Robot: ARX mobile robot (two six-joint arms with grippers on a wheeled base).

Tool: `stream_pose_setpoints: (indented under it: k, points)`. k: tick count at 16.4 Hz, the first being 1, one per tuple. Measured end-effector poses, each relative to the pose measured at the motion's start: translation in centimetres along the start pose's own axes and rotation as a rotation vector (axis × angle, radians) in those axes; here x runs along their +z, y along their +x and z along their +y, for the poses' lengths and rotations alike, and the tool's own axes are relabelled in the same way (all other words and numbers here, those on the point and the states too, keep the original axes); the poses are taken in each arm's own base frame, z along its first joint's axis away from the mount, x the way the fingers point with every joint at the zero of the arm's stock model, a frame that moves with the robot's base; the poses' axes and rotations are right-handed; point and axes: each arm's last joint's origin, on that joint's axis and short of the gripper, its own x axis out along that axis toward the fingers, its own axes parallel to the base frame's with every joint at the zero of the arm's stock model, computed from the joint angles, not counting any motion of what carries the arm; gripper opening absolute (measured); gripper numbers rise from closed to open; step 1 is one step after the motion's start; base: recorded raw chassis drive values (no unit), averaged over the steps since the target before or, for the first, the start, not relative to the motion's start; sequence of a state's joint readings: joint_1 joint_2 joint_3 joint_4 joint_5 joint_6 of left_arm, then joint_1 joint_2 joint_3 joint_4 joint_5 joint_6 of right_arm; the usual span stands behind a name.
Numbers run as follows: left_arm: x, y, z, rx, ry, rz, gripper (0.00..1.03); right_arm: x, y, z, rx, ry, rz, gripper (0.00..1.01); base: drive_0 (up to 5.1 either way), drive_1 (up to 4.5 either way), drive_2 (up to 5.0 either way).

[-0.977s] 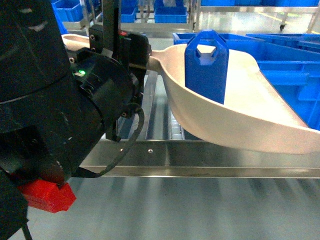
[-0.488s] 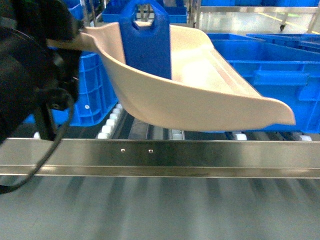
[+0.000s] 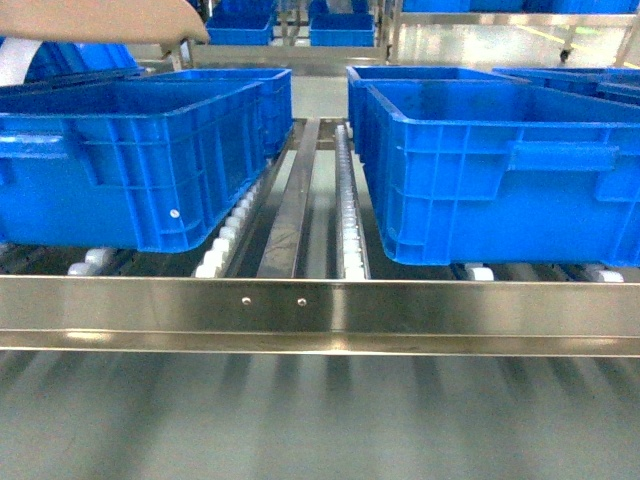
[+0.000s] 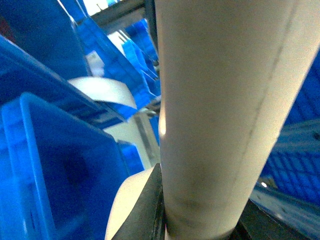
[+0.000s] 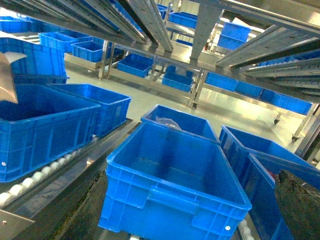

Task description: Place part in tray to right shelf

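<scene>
The beige tray shows only as an edge [image 3: 110,22] at the top left of the head view. Its long handle [image 4: 220,110] fills the left wrist view. My left gripper [image 4: 200,222] is shut on that handle, one dark finger [image 4: 150,210] pressed against its side. The blue part is out of view. The right shelf is the steel rack with a front rail [image 3: 450,315] and white roller lanes [image 3: 350,230]. My right gripper [image 5: 195,210] is open and holds nothing. Its dark fingers [image 5: 92,210] point level toward a blue bin [image 5: 170,175]. A corner of the tray [image 5: 7,75] shows at the left edge.
Two large blue bins [image 3: 130,160] [image 3: 500,170] stand on the rollers behind the rail, with a narrow lane between them. More blue bins [image 5: 175,120] sit further back. Steel shelf levels [image 5: 150,20] run overhead.
The tray carrying the blue part has risen and swung left out of the head view, leaving only its edge at the top left. The left arm no longer blocks that view.
</scene>
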State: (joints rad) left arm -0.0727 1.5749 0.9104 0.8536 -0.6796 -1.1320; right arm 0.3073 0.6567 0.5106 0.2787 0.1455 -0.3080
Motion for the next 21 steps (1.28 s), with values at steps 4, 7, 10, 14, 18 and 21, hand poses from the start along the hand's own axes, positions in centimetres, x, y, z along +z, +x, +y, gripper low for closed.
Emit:
stream_pose_setpoints:
  k: [4,7,10,14,18,21]
  points:
    - [-1.8,9.5,-3.0,0.156,0.254,-0.304,0.18,0.0,0.0,0.0,0.0,0.0,0.0,0.98,0.0,0.0,0.0]
    - [-1.8,10.0,-4.8,0.198,0.429,-0.318,0.17,0.0,0.0,0.0,0.0,0.0,0.0,0.98,0.0,0.0,0.0]
    - [-1.8,10.0,-4.8,0.173,0.393,-0.315,0.17,0.0,0.0,0.0,0.0,0.0,0.0,0.98,0.0,0.0,0.0]
    - [-1.5,9.9,-5.0,0.027,0.238,-0.289,0.17,0.0,0.0,0.0,0.0,0.0,-0.003,0.98,0.0,0.0,0.0]
    - [-1.2,9.4,-5.3,-0.17,0.012,-0.314,0.17,0.0,0.0,0.0,-0.001,0.0,-0.003,0.98,0.0,0.0,0.0]
    - [-1.7,9.8,-4.8,0.05,0.004,-0.391,0.17,0.1,-0.1,0.0,-0.001,0.001,-0.004,0.98,0.0,0.0,0.0]
